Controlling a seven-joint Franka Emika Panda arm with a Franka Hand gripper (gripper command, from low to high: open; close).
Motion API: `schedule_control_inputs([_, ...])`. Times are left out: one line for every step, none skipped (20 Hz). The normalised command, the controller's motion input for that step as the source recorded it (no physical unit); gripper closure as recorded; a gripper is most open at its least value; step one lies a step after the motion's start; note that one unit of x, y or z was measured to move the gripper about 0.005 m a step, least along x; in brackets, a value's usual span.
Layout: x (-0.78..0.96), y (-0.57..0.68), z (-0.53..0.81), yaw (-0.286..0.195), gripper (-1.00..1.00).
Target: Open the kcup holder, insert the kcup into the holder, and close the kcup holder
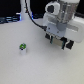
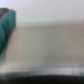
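The kcup (image 1: 22, 48) stands upright, green top up, alone on the white table (image 1: 30, 67), nearest the exterior view. The gripper (image 1: 60, 43) hangs farther back, toward the exterior view's right of the kcup and well apart from it, holding nothing; whether its jaws are parted cannot be told. The kcup holder is nowhere in view; opening it likely comes first.

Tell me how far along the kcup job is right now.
Nothing looks done yet. The kcup sits alone on the white table, untouched. The tool hangs at the exterior view's right, apart from it and holding nothing visible. The holder is not in view, so opening, inserting and closing all appear left.
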Motion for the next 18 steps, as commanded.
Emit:
schedule_control_inputs([0.29, -0.17, 0.25, -0.139, -1.00])
schedule_control_inputs([0.25, -0.20, 0.26, -0.152, -1.00])
schedule_control_inputs([0.18, -0.25, 0.26, -0.151, -1.00])
schedule_control_inputs([0.06, -0.34, 0.29, -0.155, -1.00])
schedule_control_inputs([0.00, -0.42, 0.30, -0.160, -1.00])
schedule_control_inputs([0.00, -0.45, 0.30, -0.172, -1.00])
schedule_control_inputs([0.00, -0.48, 0.32, -0.184, -1.00])
schedule_control_inputs([0.00, -0.52, 0.31, -0.193, -1.00])
schedule_control_inputs([0.00, -0.56, 0.29, -0.205, -1.00])
schedule_control_inputs([-0.04, -0.61, 0.26, -0.210, -1.00])
schedule_control_inputs([-0.10, -0.59, 0.25, -0.217, -1.00])
schedule_control_inputs([-0.15, -0.53, 0.24, -0.229, -1.00])
schedule_control_inputs([-0.20, -0.48, 0.22, -0.242, -1.00])
schedule_control_inputs([-0.25, -0.43, 0.21, -0.252, -1.00])
schedule_control_inputs([-0.31, -0.36, 0.23, -0.265, -1.00])
schedule_control_inputs([-0.32, -0.37, 0.23, -0.261, -1.00])
schedule_control_inputs([-0.34, -0.35, 0.20, -0.266, -1.00])
schedule_control_inputs([-0.37, -0.32, 0.18, -0.272, -1.00])
